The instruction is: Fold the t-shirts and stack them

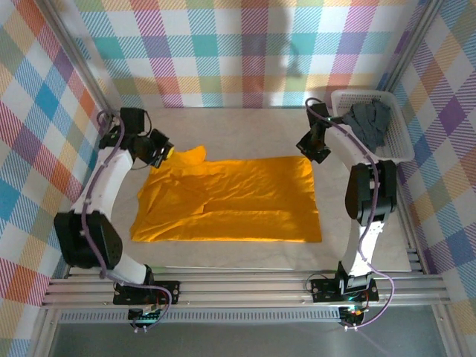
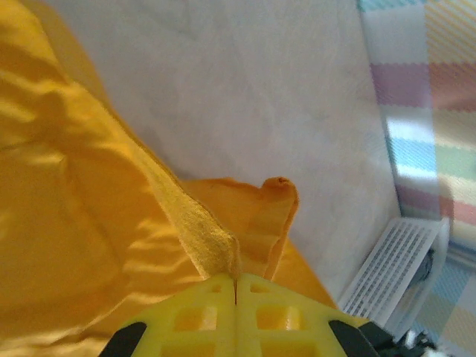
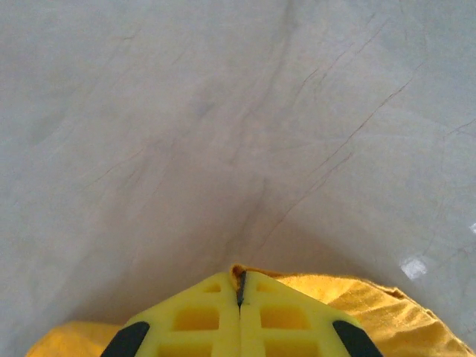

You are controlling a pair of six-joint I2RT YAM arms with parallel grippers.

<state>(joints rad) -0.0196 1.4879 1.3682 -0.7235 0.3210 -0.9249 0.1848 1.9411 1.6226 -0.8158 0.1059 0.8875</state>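
Where it lies spread across the middle of the pale table [image 1: 245, 126], the orange-yellow t-shirt [image 1: 230, 201] is mostly flat. It is rumpled toward its left side, with a sleeve [image 1: 192, 156] poking out at the far left corner. The left gripper [image 1: 165, 154] sits at that corner. Its wrist camera shows the yellow fingers [image 2: 201, 316] pressed together on a raised ridge of the orange cloth, which climbs out of the pinch like a tent seam. The right gripper [image 1: 317, 154] is at the shirt's far right corner, and from its own wrist the fingers meet with a bit of orange hem caught between them (just a thin lip pokes past the tips).

From overhead, the left arm [image 1: 104, 186] bows wide out to the left before bending in to the shirt. The right arm [image 1: 368, 193] climbs up its side of the table and hooks inward at the wrist. That high view can't settle how the jaws stand; the wrist views do.

The dark slate grey t-shirt [image 1: 370, 123] is heaped in the white mesh basket [image 1: 401, 152] at the table's far right corner, just beyond the right arm. The left wrist view catches the basket's slatted wall low at its right edge.
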